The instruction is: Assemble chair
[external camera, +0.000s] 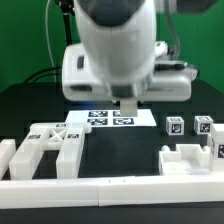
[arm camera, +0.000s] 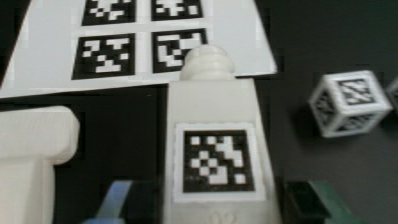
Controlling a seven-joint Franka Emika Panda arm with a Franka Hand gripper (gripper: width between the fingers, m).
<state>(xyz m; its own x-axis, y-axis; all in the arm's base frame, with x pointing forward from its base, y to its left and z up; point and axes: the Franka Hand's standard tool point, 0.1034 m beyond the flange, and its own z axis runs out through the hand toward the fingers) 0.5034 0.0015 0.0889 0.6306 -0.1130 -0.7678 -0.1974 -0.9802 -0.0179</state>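
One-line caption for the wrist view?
Pincer shut on a tagged white chair part, beside the marker board.

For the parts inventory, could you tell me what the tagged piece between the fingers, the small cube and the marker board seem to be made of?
Tagged piece: likely matte white plastic; even dull surface, rounded moulded tip, printed tag on its face.
Cube: apparently the same matte white plastic, with tags on its faces.
Marker board: thin, flat, white sheet with printed tags; card or plastic, cannot tell which.
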